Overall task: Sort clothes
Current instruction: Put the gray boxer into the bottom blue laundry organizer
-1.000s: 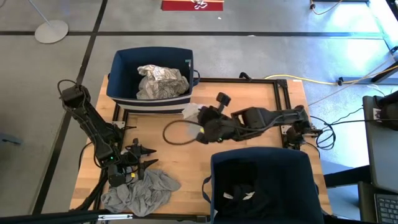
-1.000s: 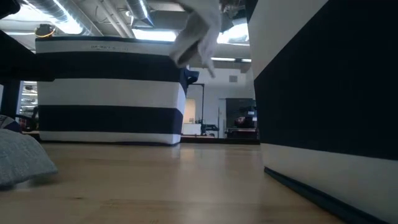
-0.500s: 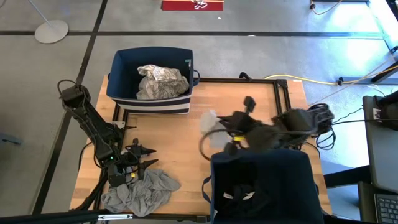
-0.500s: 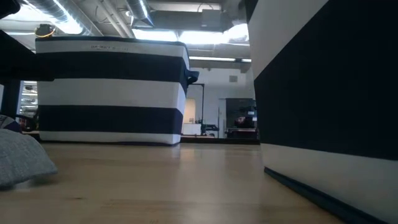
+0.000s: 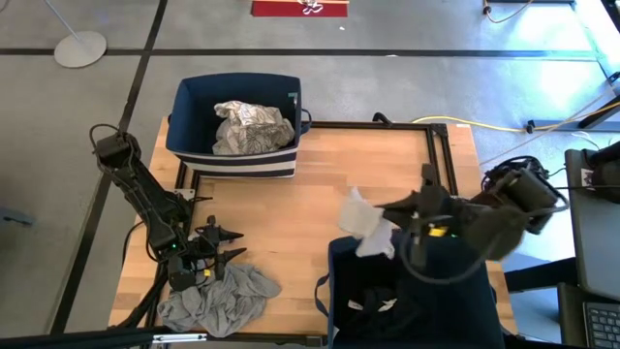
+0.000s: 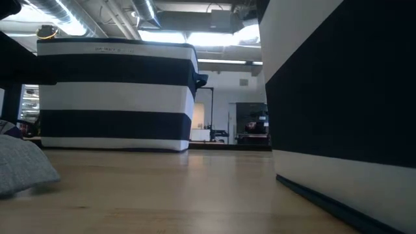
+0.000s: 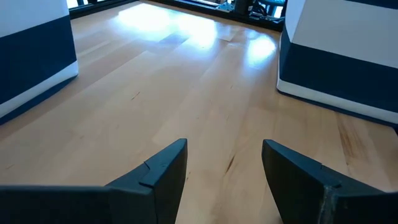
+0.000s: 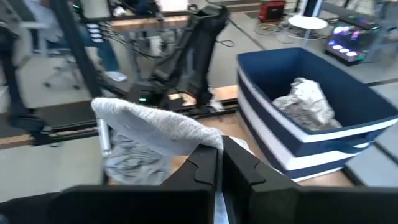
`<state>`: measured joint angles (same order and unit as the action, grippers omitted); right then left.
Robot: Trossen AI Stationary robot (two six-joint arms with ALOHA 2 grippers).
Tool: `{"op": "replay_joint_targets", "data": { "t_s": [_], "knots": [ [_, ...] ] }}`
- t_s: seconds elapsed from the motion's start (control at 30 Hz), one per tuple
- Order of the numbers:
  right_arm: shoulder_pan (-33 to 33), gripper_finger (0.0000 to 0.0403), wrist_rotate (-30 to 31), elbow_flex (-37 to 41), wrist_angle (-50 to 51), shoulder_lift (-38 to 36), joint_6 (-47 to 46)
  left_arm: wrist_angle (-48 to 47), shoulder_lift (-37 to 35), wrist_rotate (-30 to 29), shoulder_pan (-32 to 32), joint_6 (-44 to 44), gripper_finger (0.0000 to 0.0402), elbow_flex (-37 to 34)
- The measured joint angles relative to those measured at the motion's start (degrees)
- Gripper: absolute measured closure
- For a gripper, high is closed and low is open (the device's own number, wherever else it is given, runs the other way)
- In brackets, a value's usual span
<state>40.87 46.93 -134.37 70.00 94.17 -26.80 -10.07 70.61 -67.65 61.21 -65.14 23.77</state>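
My right gripper is shut on a white garment, high above the far left corner of the near navy bin. In the right wrist view the cloth drapes past the shut fingers. A grey garment lies in a heap on the table's near left. A white patterned garment lies in the far bin. Black clothes lie in the near bin. My left gripper stands open beside the grey garment, nothing between its fingers. My right gripper pinches the white garment between its two fingers by a bunched part next to the fingertips. The fingers point toward the table's left, slanting a little down. The cloth hangs slack below and beyond them, lifted clear of table and bin.
The two striped navy bins stand apart, one at the far left, one at the near right, with bare wood between them. A black frame rims the table's far right.
My right gripper has swung from beside the far bin toward the table's right and near edges and risen, rolling a little, still shut on the white garment. The garment has gone with it, out of the low view, and now hangs over the near bin's corner.
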Motion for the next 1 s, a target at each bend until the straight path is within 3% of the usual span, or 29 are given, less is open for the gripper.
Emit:
{"op": "replay_joint_targets", "data": {
  "t_s": [0.2,0.47,0.7,1.0],
  "knots": [
    [5.46,0.0388,-1.10,0.02,-0.02,-0.04,-5.62,-0.01,0.02,-0.01,0.00,0.09,0.0204,0.00],
    [9.65,0.0388,-1.15,2.04,3.38,0.59,-20.65,-0.07,0.04,-0.08,-0.01,0.20,0.0204,0.00],
    [10.26,0.0388,-2.65,13.46,9.59,0.66,-37.23,-0.07,0.04,-0.08,0.00,0.20,0.0204,0.00],
    [9.24,0.0388,-6.48,30.06,9.01,0.66,-44.96,-0.07,0.04,-0.10,0.00,0.20,0.0204,0.00]
  ]
}}
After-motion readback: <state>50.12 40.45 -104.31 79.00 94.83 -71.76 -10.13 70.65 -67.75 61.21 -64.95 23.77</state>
